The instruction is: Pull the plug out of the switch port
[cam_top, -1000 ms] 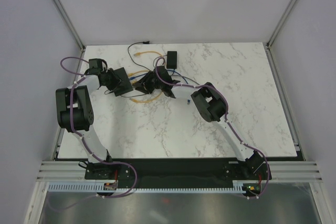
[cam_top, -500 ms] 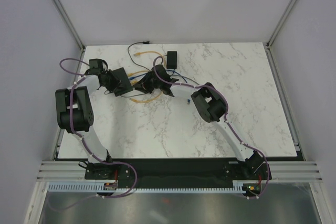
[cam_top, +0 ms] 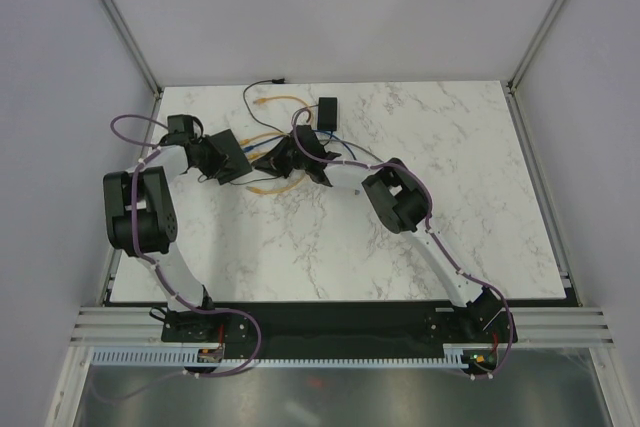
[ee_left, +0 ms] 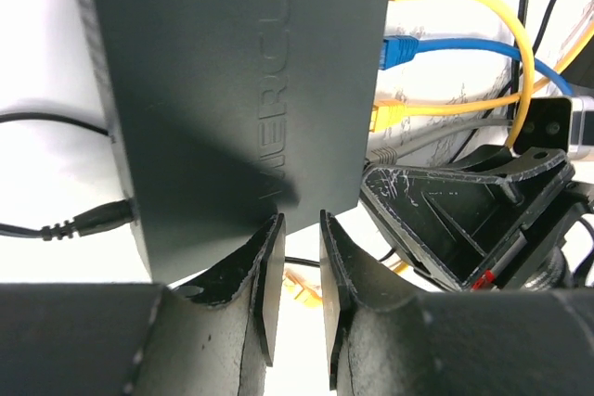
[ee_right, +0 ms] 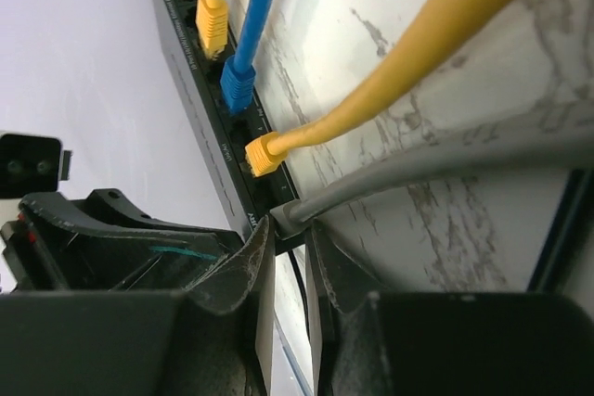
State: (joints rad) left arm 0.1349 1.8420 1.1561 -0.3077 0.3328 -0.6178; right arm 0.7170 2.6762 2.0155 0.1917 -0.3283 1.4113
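Reading up the switch (ee_left: pixel 232 90) lid, raised letters spell MERCU, the rest cut off. The left gripper (ee_left: pixel 295 229) reaches to the switch's near edge, fingers drawn almost together. The right gripper (ee_right: pixel 290 227) comes in low along the switch's port edge, pinched on the grey plug (ee_right: pixel 295 211), seated beside a yellow plug (ee_right: pixel 263 155). Since a second ago, both wrists and the switch have edged slightly left.

Switch box (ee_left: pixel 232 90) was matte black; cables were yellow (ee_left: pixel 483 2), blue (ee_left: pixel 455 46) and grey (ee_right: pixel 445 169). Counter (cam_top: pixel 400 237) was white marble, grey veins.
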